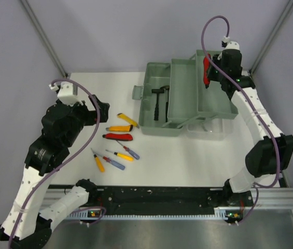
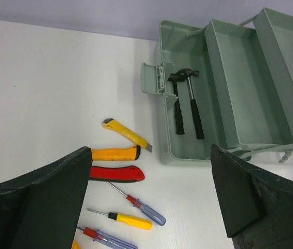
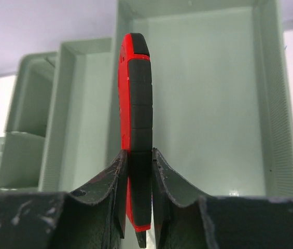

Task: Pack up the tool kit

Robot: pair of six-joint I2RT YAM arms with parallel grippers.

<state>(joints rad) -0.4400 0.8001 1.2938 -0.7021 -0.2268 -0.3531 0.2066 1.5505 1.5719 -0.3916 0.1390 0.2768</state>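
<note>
The grey-green tool kit [image 1: 150, 83] stands open at the back, its fold-out trays [image 1: 187, 91] stepped up to the right. A small hammer [image 2: 192, 101] lies in the bottom beside another black-handled tool. My right gripper [image 3: 140, 158] is shut on a red-and-black handled tool [image 3: 136, 93], held upright over the top tray [image 3: 208, 104]; from above it hangs at the box's far right [image 1: 206, 70]. My left gripper [image 2: 150, 151] is open above the table, left of the box. Below it lie a yellow knife [image 2: 127, 135], a yellow cutter [image 2: 114, 153], a red cutter [image 2: 116, 174] and several screwdrivers [image 2: 145, 207].
The translucent lid [image 1: 208, 128] hangs at the box's near right side. A latch flap [image 2: 151, 79] sticks out from the box's left end. A black rail [image 1: 156, 199] runs along the table's near edge between the arm bases.
</note>
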